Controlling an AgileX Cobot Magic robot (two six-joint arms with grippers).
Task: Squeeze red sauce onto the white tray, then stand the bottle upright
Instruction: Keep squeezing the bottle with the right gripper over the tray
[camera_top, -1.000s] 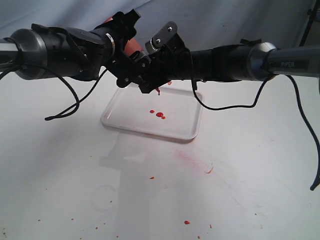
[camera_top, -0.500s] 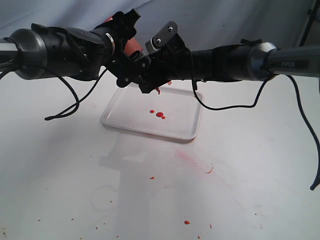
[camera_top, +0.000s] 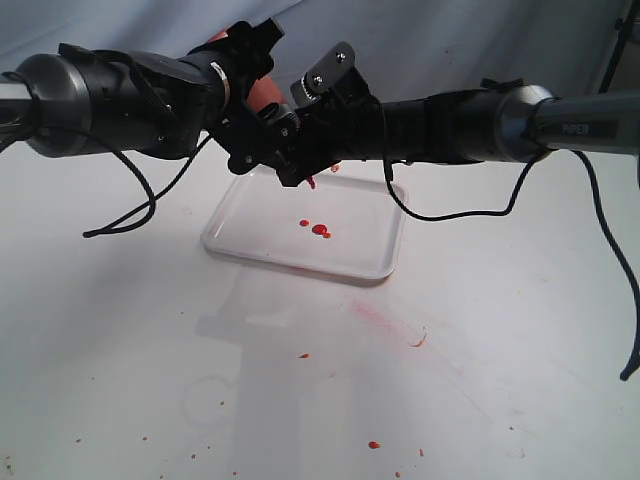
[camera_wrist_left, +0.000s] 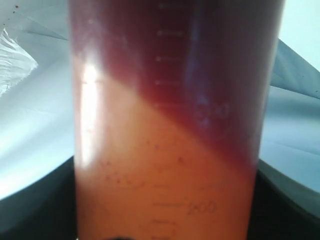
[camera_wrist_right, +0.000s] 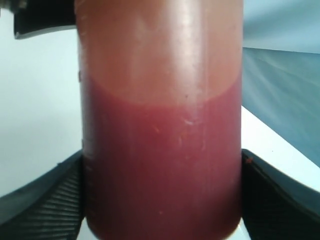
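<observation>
The left pincer (camera_wrist_left: 165, 212) and the right pincer (camera_wrist_right: 162, 200) both pinch the tilted bottle (camera_top: 262, 93). Under the pincers, small blobs of red sauce (camera_top: 319, 229) lie in the white tray (camera_top: 258, 226).

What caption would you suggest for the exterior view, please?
The left gripper and right gripper hold the bottle tipped over the white tray, red sauce blobs inside.

Orange-red squeeze bottle (camera_top: 262, 94) tipped nozzle-down between left claw (camera_top: 248, 105) and right claw (camera_top: 312, 125); red sauce blobs (camera_top: 319, 229) on white tray (camera_top: 362, 250) below.
</observation>
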